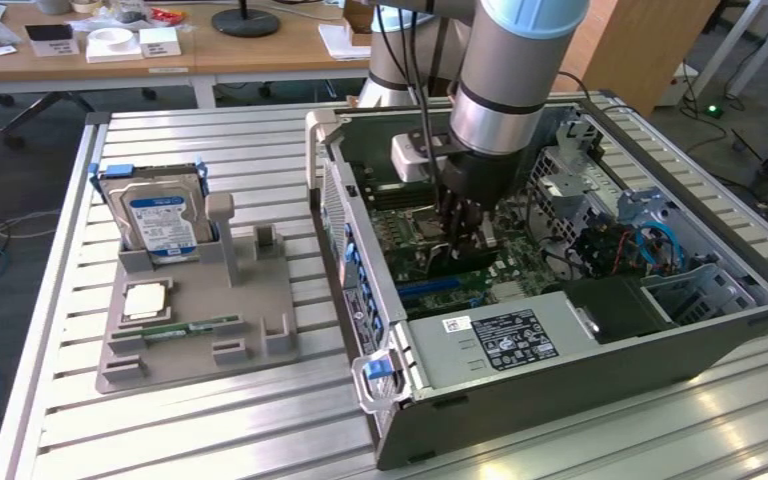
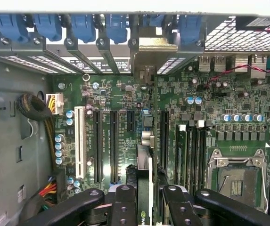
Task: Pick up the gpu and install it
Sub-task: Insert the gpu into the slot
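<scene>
In the exterior view my gripper reaches down into the open computer case, just above the green motherboard. It is shut on the gpu, a thin dark card. In the wrist view the gpu appears edge-on between my black fingers, with my gripper clamped on its upper edge. Its pale metal bracket sits at the case's rear slot openings. The card lies along the line of the black expansion slots. I cannot tell whether it is pressed fully into a slot.
On the exterior view's left, a grey fixture holds a silver hard drive with a blue label, a square processor and a green memory stick. Blue latches line the case's rear. The processor socket and cables flank the slots.
</scene>
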`<state>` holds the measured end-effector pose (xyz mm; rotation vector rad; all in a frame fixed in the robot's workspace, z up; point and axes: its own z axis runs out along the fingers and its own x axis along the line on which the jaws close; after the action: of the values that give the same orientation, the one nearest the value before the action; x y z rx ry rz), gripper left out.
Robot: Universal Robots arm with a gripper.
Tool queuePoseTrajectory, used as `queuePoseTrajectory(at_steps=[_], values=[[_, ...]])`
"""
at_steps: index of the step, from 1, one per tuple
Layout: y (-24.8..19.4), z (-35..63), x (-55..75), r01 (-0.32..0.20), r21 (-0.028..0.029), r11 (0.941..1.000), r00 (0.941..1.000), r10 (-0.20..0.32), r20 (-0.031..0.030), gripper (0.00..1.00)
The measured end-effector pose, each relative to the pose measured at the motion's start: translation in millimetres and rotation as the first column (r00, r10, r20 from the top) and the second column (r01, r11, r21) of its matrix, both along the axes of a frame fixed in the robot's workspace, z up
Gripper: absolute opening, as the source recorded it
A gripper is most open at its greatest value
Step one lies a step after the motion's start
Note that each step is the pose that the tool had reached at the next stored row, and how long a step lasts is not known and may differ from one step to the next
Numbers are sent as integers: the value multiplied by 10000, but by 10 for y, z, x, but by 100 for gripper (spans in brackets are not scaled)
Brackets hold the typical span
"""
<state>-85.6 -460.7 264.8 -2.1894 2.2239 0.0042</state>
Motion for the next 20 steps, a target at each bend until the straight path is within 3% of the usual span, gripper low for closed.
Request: queuePoseTrajectory(at_steps=[20], values=[[-5, -58, -51, 2, 0, 10000, 10000, -2, -1, 26]])
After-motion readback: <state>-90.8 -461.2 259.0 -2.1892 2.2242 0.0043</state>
